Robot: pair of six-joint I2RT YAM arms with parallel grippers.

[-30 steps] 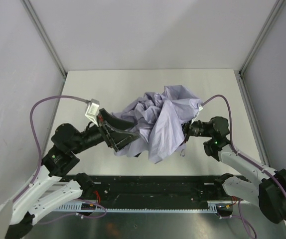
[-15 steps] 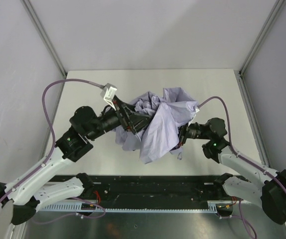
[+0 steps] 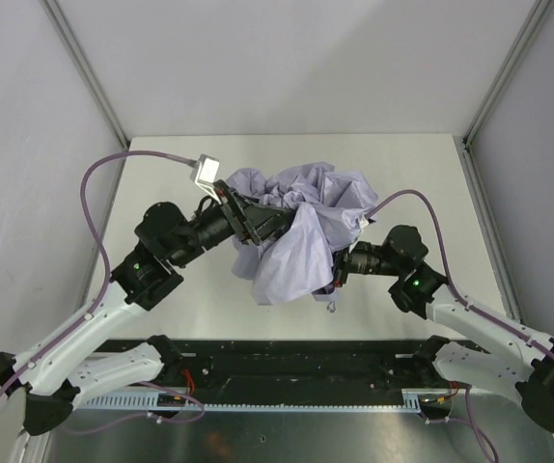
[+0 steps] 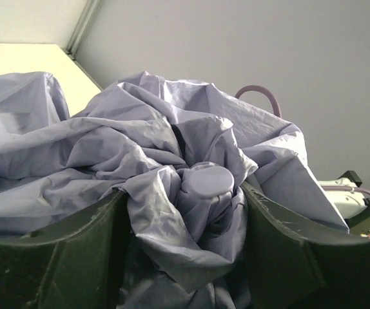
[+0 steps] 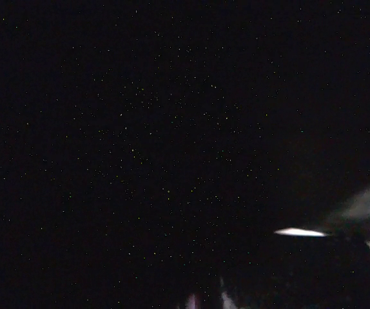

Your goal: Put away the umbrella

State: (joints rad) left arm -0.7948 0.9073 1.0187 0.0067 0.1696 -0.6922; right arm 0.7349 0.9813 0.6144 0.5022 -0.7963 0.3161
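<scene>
Here's the umbrella [image 3: 301, 227], and it is anything but tidy: a crumpled heap of pale lavender-grey canopy, folds going every way, held up over mid-table between the two arms and a touch nearer the front. A long flap hangs down its near side, and a small loop strap [image 3: 330, 307] dangles just under it, above the table [image 3: 412, 169].

From the left wrist, the cloth fills the frame, deep creases everywhere, with a round cap [image 4: 204, 180] in the same pale colour poking out of the bunch. The left gripper [image 3: 269, 222] comes in from the left with its jaws partly open on either side of that bunch. Fabric brushes both dark fingers [image 4: 49, 251], but there's no clear squeeze.

Over on the right, the right gripper [image 3: 340, 267] has its nose tucked under the hanging flap. Its own camera is almost all black, smothered by cloth, so take this with care: the fingers are closed tight, and what they pinch, if anything, is hidden under the canopy.

Room to move? Open table stretches behind the heap to the back wall [image 3: 296, 68], with more bare surface to the right rear. The side walls close in on both flanks; the left arm's cable [image 3: 98, 178] loops out over the table's left edge. At the front, the black rail [image 3: 296, 362] runs just beyond the flap.
</scene>
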